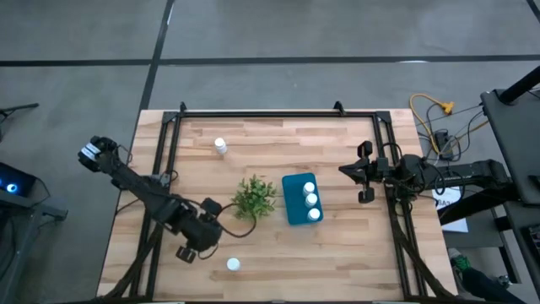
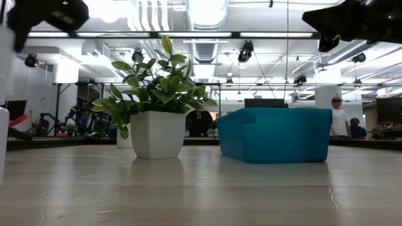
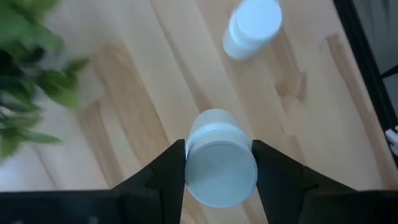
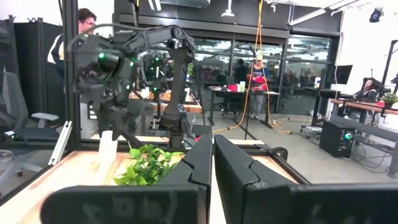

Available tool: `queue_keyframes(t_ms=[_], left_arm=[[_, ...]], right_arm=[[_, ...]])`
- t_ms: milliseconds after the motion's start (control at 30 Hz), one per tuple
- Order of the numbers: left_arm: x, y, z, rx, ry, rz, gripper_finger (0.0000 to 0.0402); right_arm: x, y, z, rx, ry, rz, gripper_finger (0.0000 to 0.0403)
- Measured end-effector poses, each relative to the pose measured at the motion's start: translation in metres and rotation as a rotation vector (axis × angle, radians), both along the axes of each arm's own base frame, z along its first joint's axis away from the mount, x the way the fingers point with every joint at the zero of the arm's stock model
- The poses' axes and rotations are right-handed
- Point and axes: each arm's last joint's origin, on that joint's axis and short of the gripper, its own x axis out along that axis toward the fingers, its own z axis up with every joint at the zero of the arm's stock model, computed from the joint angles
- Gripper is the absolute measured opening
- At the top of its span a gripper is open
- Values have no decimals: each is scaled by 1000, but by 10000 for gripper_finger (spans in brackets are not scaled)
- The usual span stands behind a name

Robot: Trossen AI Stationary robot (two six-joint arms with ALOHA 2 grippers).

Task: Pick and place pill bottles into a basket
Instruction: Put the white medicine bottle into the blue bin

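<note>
My left gripper is near the table's front left and is shut on a white pill bottle, which is lifted above the wood. A second pill bottle stands on its base close by, near the front edge. A third stands at the far left. The teal basket sits at mid-table with three bottles inside. My right gripper waits shut at the right, above the table. My left gripper pinches the bottle's round side wall between its two fingers, one on each side. The fingers slant steeply down from above. The bottle stands upright in the hold, cap toward the wrist camera, clear of the table.
A small green plant in a white pot stands just left of the basket, between my left gripper and it. A black frame rail runs along the table's edges. Bare wood lies to the right of the basket.
</note>
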Motion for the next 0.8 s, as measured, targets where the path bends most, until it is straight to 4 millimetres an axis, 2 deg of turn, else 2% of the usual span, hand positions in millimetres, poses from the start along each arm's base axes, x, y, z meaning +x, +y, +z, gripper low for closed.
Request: queue_keyframes(t_ms=[267, 567, 800], left_arm=[[23, 13, 15, 34, -2, -36, 145], [69, 10, 33, 102, -18, -156, 145], [101, 18, 48, 145, -32, -215, 145]], right_arm=[[0, 0, 0, -2, 0, 0, 8], [0, 0, 0, 0, 0, 0, 8], [0, 0, 0, -2, 0, 0, 8]])
